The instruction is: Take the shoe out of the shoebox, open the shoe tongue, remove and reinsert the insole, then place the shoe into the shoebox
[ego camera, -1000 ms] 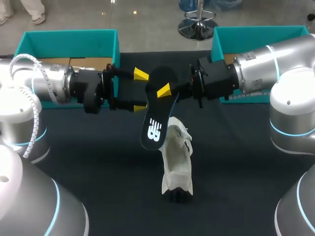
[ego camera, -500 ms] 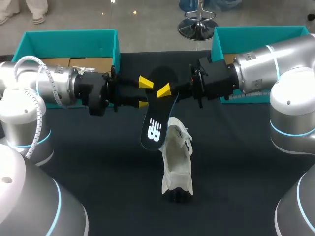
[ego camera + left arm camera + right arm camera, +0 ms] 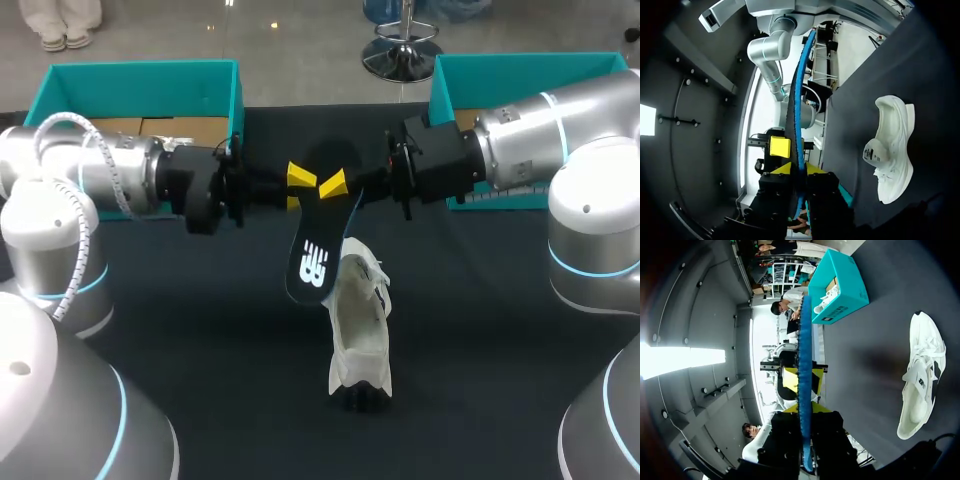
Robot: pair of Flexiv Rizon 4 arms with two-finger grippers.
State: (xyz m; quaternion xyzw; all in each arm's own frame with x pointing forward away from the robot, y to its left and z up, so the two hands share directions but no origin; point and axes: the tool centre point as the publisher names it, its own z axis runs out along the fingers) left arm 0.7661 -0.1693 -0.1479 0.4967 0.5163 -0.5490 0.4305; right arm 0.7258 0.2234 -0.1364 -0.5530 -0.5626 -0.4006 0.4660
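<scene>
Just above the middle of the frame, the insole point(image 3: 315, 262) hangs in the air over the desk point(image 3: 200, 330), black with a white mark on its lower half, and I hold it from both sides. My left jaws come in from the left and my right jaws from the right, both clenched on its upper half, almost tip to tip. From either wrist I see it edge-on, a thin blue-edged strip pinched between my fingers. Its long axis slants from the upper middle down and slightly left. The shoe point(image 3: 360, 330) lies below it on the desk, its long axis running nearly up and down the frame, and the insole's lower end overlaps the shoe's upper end in the overhead view. I judge that reinsertion turns on bringing that lower end down into the shoe's mouth along almost the same line. The shoe sits just right of centre, so my right arm point(image 3: 540, 130) looks marginally nearer than my left arm point(image 3: 110, 175). I count one insole, two white shoes (one on the desk, one in a shoebox) and two teal shoeboxes, the left shoebox point(image 3: 140, 75) and the right shoebox point(image 3: 520, 62), in the upper corners.
</scene>
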